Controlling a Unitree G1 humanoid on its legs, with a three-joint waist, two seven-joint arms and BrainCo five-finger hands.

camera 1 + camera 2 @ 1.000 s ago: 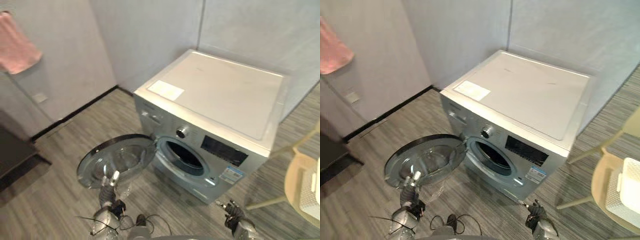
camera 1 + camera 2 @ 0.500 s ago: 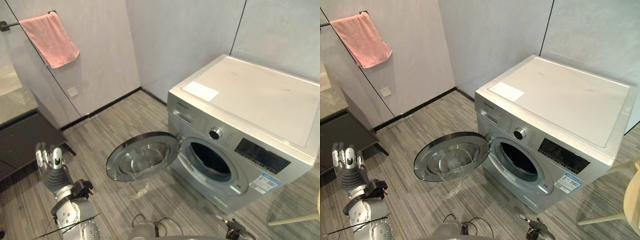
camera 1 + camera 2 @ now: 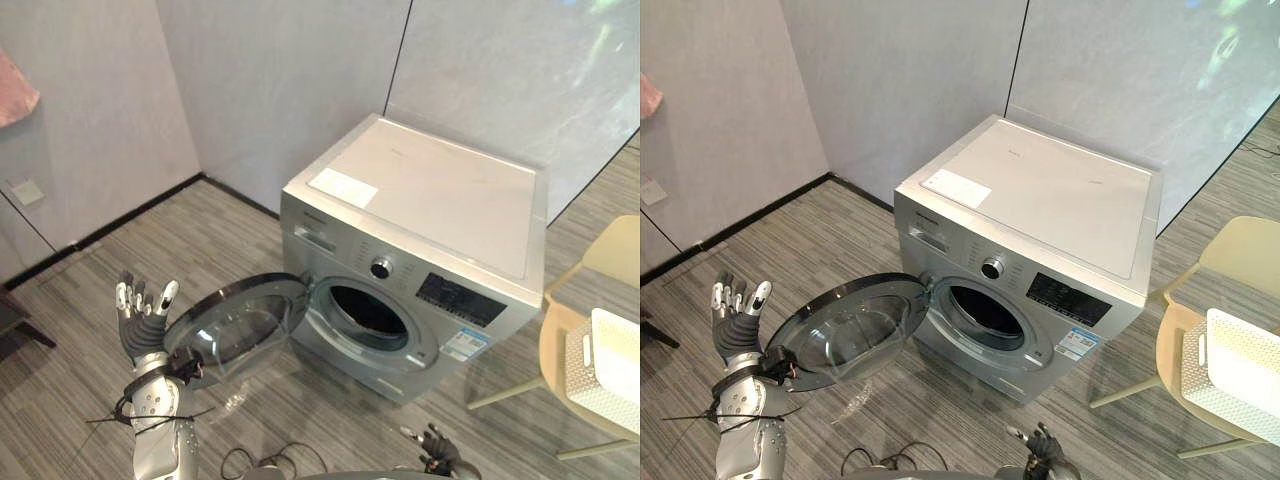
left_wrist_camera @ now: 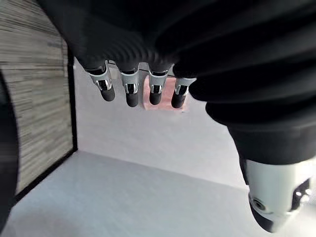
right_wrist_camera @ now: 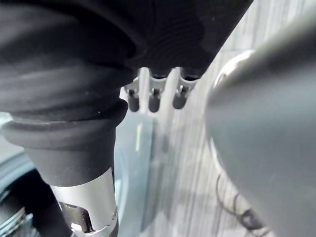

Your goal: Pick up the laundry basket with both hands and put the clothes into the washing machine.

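Note:
A silver washing machine (image 3: pixel 430 210) stands by the wall with its round door (image 3: pixel 240 320) swung open to the left and its drum opening (image 3: pixel 368 312) dark. A white laundry basket (image 3: pixel 608 368) rests on a beige chair (image 3: pixel 620 250) at the far right. My left hand (image 3: pixel 140 325) is raised left of the door, open, with straight fingers (image 4: pixel 131 94) and nothing in it. Low in front of the machine, my right hand (image 3: pixel 438 447) is open with relaxed fingers (image 5: pixel 154 101) and holds nothing. Both hands are far from the basket.
A pink towel (image 3: pixel 15 95) hangs on the left wall. The open door juts out over the grey plank floor (image 3: pixel 250 230) between my left hand and the machine. Grey walls close in behind the machine.
The camera has swung right, bringing the chair and basket back into view. My left hand stays raised, now showing close beside the open door.

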